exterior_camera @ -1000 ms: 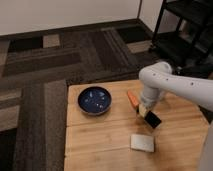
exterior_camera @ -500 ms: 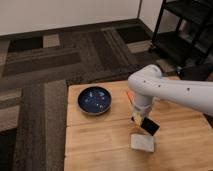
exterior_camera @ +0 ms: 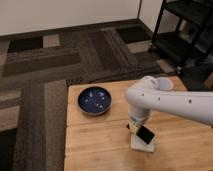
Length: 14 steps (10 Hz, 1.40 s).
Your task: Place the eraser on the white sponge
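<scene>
We've got the tool [exterior_camera: 139, 129] clenched on the eraser [exterior_camera: 145, 134], just above the white sponge [exterior_camera: 141, 145]. Eraser prob light, stiff, slick; edges grip best. Sponge soft.

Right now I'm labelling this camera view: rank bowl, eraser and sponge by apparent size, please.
1. Blue bowl.
2-3. White sponge and black eraser: alike; the eraser, held in the shut tool, hides part of the sponge.

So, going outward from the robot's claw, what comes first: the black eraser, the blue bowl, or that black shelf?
From the gripper, low over the table:
1. Eraser, at the gripper, over the white sponge.
2. Blue bowl, to the picture's left.
3. Black shelf, far corner.
</scene>
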Each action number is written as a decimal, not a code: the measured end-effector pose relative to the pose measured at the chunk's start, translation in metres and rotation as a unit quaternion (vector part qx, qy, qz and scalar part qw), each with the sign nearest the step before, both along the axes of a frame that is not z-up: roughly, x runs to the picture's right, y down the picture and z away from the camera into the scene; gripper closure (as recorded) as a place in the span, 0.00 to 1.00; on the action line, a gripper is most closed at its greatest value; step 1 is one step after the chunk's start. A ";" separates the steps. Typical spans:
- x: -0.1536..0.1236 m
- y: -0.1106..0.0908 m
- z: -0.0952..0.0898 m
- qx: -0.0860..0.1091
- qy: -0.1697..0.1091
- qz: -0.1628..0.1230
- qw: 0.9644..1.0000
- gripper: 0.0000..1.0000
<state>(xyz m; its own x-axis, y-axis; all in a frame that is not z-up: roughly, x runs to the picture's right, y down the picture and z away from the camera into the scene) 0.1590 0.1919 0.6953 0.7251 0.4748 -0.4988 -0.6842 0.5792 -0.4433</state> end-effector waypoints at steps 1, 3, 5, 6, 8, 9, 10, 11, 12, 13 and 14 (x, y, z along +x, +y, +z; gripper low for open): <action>0.004 0.007 -0.003 -0.005 0.002 0.002 1.000 1.00; 0.010 0.018 -0.003 -0.016 0.006 0.006 1.000 1.00; 0.012 0.025 -0.001 -0.022 0.005 0.008 1.000 1.00; 0.011 0.027 -0.001 -0.024 0.002 0.006 1.000 1.00; 0.009 0.031 -0.001 -0.027 -0.003 0.002 1.000 1.00; 0.009 0.033 -0.002 -0.029 -0.005 -0.001 1.000 1.00; 0.009 0.035 -0.002 -0.031 -0.005 -0.004 1.000 0.94; 0.009 0.035 -0.002 -0.032 -0.005 -0.004 0.999 0.92; 0.009 0.035 -0.002 -0.032 -0.005 -0.004 0.999 0.92; 0.009 0.035 -0.002 -0.032 -0.005 -0.004 0.999 0.92; 0.009 0.035 -0.002 -0.032 -0.005 -0.004 0.999 0.92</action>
